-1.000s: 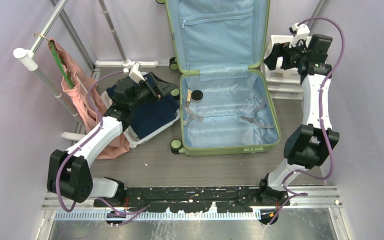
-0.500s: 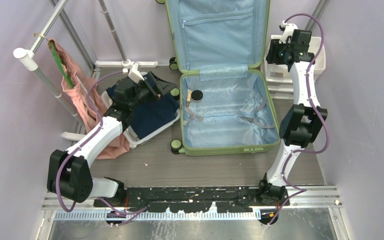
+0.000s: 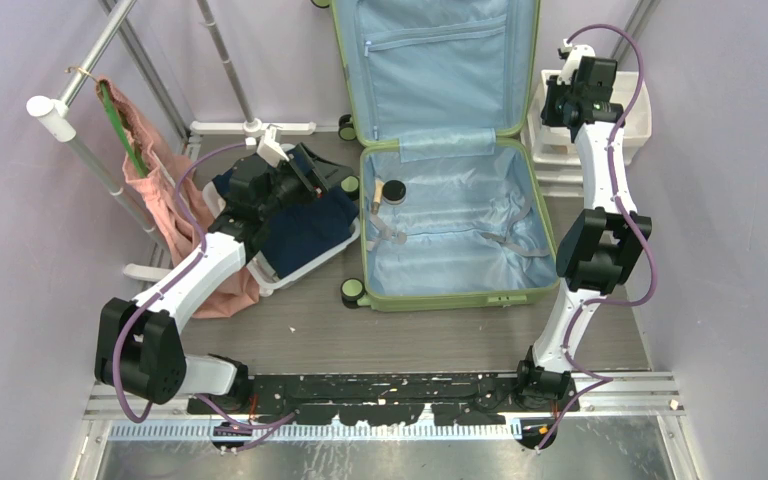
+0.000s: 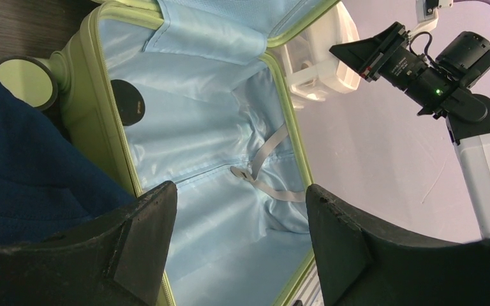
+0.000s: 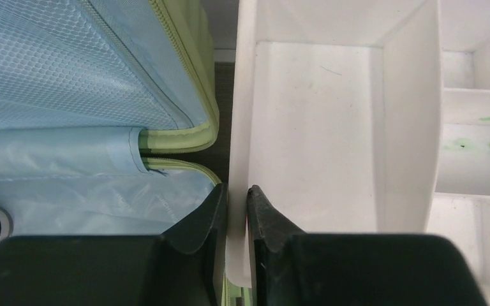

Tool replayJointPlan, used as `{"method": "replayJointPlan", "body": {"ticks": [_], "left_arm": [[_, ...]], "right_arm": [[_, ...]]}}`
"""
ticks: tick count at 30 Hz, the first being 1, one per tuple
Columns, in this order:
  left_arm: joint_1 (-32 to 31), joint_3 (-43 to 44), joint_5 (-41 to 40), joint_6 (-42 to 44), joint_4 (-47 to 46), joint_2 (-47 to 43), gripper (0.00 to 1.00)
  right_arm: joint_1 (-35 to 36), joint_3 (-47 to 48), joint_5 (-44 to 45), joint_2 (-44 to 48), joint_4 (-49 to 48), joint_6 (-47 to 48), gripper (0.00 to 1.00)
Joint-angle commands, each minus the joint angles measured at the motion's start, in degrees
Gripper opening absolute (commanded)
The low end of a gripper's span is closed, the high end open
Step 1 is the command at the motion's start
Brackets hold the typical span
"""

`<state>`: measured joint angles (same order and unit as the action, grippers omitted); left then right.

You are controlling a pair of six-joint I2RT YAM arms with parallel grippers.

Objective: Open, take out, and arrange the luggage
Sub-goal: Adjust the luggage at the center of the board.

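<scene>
luggage [image 3: 435, 60] lid cut off at top edge; drawer unit [image 3: 563, 172] half hidden behind right arm [image 3: 605, 175]; round item [image 3: 394, 192] unidentifiable.

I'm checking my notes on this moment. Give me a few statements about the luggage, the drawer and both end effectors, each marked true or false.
1. The luggage lies open, its blue lining exposed. True.
2. The right end effector is open and touches nothing. False: it is shut on the side wall of the white drawer.
3. A small round container sits in the luggage's lower half. True.
4. The left end effector grips the navy garment. False: it is open over that garment, with nothing between its fingers.
5. The pink garment lies inside the luggage. False: it hangs on the rack at the left.
</scene>
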<state>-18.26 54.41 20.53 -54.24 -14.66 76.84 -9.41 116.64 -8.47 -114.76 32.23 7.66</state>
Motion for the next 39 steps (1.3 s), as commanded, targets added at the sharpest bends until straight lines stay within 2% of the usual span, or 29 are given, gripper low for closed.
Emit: {"method": "replayJointPlan", "body": {"ticks": [1,9,24,39], "left_arm": [[0.07,1.74,-0.31,-0.18,-3.19,-0.36,0.74],[0.07,1.33,0.04,0.10,-2.92,-1.06,0.74],[-1.72,1.68,1.15,-0.16,-3.01,-1.55,0.74],[-2.74,-0.29,0.77,0.09,-1.90,-4.95,0.74]], "right_arm": [[0.37,-1.73,1.42,4.77,-2.75,-0.01,0.12],[0.05,-6.09,1.87,10.37,-0.80,0.60,0.09],[-1.39,-13.88,1.75,18.91,0.69,1.90,0.09],[-1.39,-5.26,1.14,14.84,1.35,2.17,0.08]]}}
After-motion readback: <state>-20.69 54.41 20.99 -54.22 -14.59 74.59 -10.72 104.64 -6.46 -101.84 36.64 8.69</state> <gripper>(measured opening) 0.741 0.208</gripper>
